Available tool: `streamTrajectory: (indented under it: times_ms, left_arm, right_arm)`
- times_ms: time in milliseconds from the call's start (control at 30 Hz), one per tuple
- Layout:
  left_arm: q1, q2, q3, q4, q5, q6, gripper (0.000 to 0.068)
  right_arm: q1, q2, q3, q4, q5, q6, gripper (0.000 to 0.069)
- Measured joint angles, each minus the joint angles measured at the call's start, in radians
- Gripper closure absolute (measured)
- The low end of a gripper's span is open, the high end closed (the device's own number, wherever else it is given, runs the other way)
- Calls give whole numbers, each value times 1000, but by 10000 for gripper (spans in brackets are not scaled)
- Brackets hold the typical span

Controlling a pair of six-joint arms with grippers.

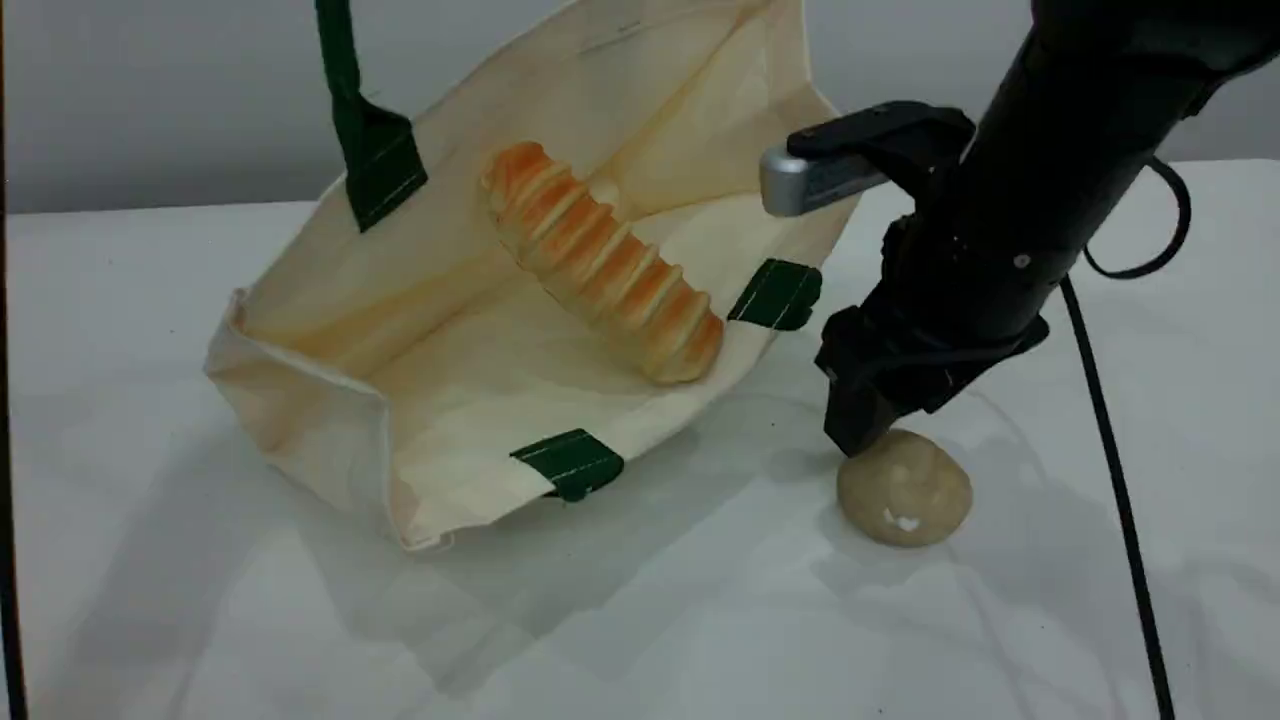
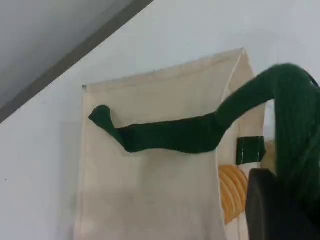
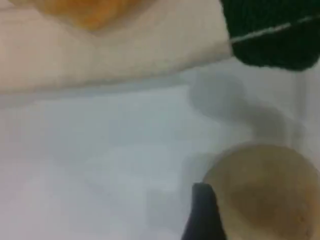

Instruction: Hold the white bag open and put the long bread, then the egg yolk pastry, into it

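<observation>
Canvas makes up the biggest thing here, a large cream-white tote bag [image 1: 400, 300] with green tabs, lying on the white desk [image 1: 640, 620] with its mouth gaping toward 5 o'clock in the scene view. It is soft, light cloth that sags wherever nothing lifts it. One dark green strap handle [image 1: 375, 160] rises taut toward 12 o'clock, and the left wrist view shows that strap draped against the left claw [image 2: 272, 207], which looks clamped on it and so props the mouth open. Inside the bag lies the long golden-orange ridged loaf of bread [image 1: 600, 260], running from 11 to 5 o'clock on the lower panel, its near end close to the rim. So the first item looks done. Outside, at about 4 o'clock from the bag and near its rim, sits the small round beige egg yolk pastry [image 1: 905, 490] with pale spots, resting on the desk. It is probably light and crumbly, and round enough to roll, so a gentle pinch across its widest middle seems best. The right claw [image 1: 860, 425] hangs at the pastry's 11 o'clock with its fingers apart. One fingertip shows just beside the ball in the right wrist view, and the ball is not lifted.
</observation>
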Motion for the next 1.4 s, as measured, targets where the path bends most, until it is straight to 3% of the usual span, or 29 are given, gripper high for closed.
streamTrajectory:
  times_ms: [467,567,700,767,967,1267,1400]
  left_arm:
    - [0,0,0,0,0,0,606]
    - [0,0,0,0,0,0,606]
    - [0,0,0,0,0,0,606]
    - [0,0,0,0,0,0,606]
    - [0,0,0,0,0,1,606]
    - [0,0,0,0,0,1,606]
    - [0,0,0,0,0,1,606]
  right_arm:
    - [0,83,-1,-3,-50,-1,227]
    - [0,84,-1,-12,-45,-1,290]
    - [0,84,-1,-17,-24,-1,450]
    - [0,83,-1,-17,-15,-1,495]
    - [0,52,2,-44,32,41,497]
    - [0,-81,2,-260,89,286,505]
    - [1,-170,1,-271,112,317,509]
